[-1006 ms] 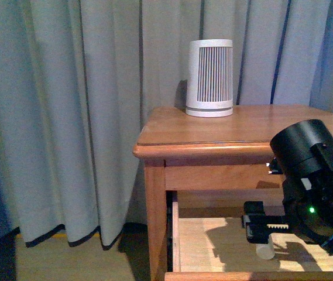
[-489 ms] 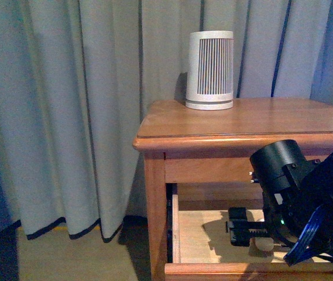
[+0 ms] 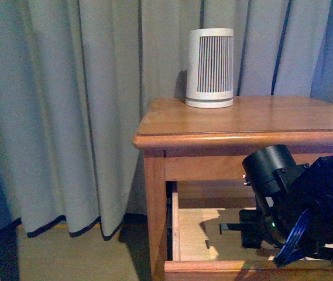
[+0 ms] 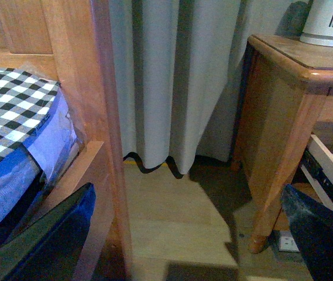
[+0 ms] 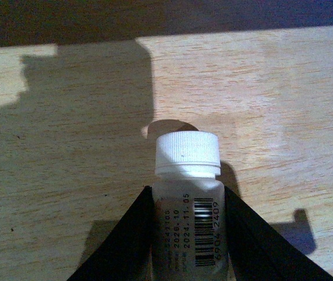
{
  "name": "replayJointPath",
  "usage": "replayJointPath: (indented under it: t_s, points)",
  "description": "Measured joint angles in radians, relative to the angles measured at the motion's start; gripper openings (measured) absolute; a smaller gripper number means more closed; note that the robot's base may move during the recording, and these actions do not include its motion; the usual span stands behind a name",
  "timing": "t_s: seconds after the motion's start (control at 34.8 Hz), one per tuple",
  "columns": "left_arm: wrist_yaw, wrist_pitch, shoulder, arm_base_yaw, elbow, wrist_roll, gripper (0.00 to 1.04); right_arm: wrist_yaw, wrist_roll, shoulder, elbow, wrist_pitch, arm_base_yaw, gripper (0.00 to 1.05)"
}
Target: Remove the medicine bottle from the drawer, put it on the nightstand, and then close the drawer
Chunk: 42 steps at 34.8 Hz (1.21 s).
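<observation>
Reaching down into the open upper drawer (image 3: 213, 267), the right gripper (image 5: 186, 188) has the medicine bottle (image 5: 188, 211) between its two black fingers (image 5: 125, 240), which press against the bottle's opposite flanks just below the ribbed white cap. The bottle lies lengthwise, cap pointing away from the wrist, low over the drawer's pale wood floor; the tight shadow under the cap suggests it has not yet been lifted. From the front the arm hides the bottle altogether. So the step in hand looks like the pick itself: the grasp is made and the carry has not begun. The next move calls for a straight rise out of the drawer, high enough to clear both the drawer front and the overhanging edge of the nightstand (image 3: 242, 120). After that comes a set-down on bare wood near the front of the top, well apart from the white slatted cylinder (image 3: 210, 67) standing at the back. The bottle is small and smooth, so a slip in transit seems the main risk. The left gripper (image 4: 188, 196) hangs off to the side facing the curtain, fingers spread wide and holding nothing, free to push the drawer closed afterwards.
</observation>
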<state>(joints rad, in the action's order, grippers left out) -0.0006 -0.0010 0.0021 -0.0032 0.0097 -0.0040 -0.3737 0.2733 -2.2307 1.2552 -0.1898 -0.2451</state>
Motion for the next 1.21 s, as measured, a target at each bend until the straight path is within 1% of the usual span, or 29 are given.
replayJointPath:
  t_s: [0.03, 0.09, 0.34, 0.55, 0.75, 0.89, 0.95, 0.98, 1.09, 1.21]
  points:
    - [0.000, 0.000, 0.000, 0.000, 0.000, 0.000, 0.98, 0.000, 0.000, 0.000, 0.000, 0.000, 0.000, 0.31]
    - [0.000, 0.000, 0.000, 0.000, 0.000, 0.000, 0.98, -0.002, 0.000, 0.002, -0.002, -0.004, 0.000, 0.29]
    - [0.000, 0.000, 0.000, 0.000, 0.000, 0.000, 0.98, -0.011, -0.003, 0.083, -0.049, -0.001, -0.012, 0.29]
    - [0.000, 0.000, 0.000, 0.000, 0.000, 0.000, 0.98, 0.033, 0.045, 0.268, -0.112, 0.096, -0.040, 0.29]
    - [0.000, 0.000, 0.000, 0.000, 0.000, 0.000, 0.98, 0.080, 0.153, 0.463, -0.200, 0.225, -0.076, 0.29]
    - [0.000, 0.000, 0.000, 0.000, 0.000, 0.000, 0.98, 0.063, 0.179, 0.603, -0.248, 0.293, -0.100, 0.29]
    - [0.000, 0.000, 0.000, 0.000, 0.000, 0.000, 0.98, 0.043, 0.174, 0.650, -0.249, 0.298, -0.104, 0.29]
    - [0.000, 0.000, 0.000, 0.000, 0.000, 0.000, 0.98, 0.017, 0.155, 0.695, -0.243, 0.291, -0.105, 0.29]
    - [0.000, 0.000, 0.000, 0.000, 0.000, 0.000, 0.98, -0.048, 0.071, 0.776, -0.183, 0.220, -0.086, 0.29]
    - [0.000, 0.000, 0.000, 0.000, 0.000, 0.000, 0.98, -0.077, -0.021, 0.757, -0.076, 0.174, -0.027, 0.29]
